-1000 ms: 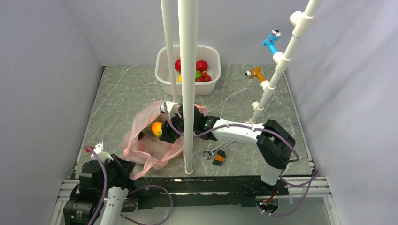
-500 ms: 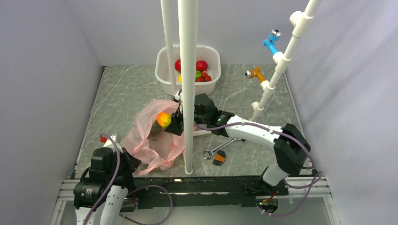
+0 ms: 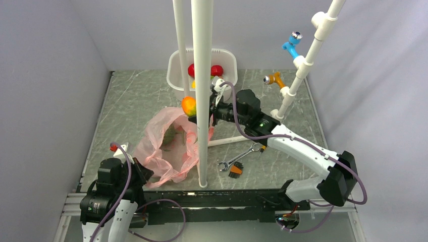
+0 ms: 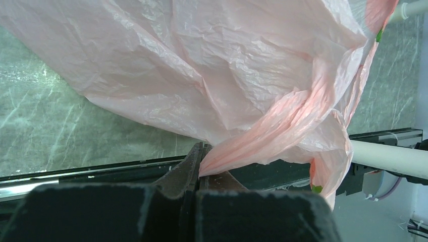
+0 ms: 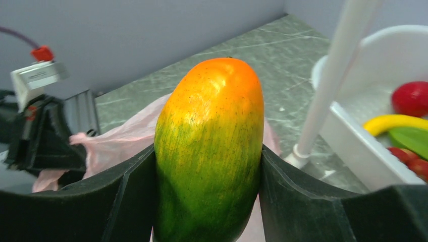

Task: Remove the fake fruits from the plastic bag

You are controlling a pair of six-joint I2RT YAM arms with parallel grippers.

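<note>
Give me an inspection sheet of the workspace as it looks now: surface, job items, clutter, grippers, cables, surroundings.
Surface: grey marbled tabletop.
Job's things: pink plastic bag slumped open, front left; mango out of it, held aloft near its far edge; red fruits, banana and green piece in white tub at the back.
Clutter: wrench and orange-handled tool, front centre.
Grippers: left gripper shut on the bag's edge; right gripper shut on the mango.
Cables: purple cable along each arm.
Surroundings: white posts, grey walls.

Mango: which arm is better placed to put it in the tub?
Right. The right gripper holds the mango clear of the bag, near the tub; the left gripper is shut on the bag, farther from the tub.
</note>
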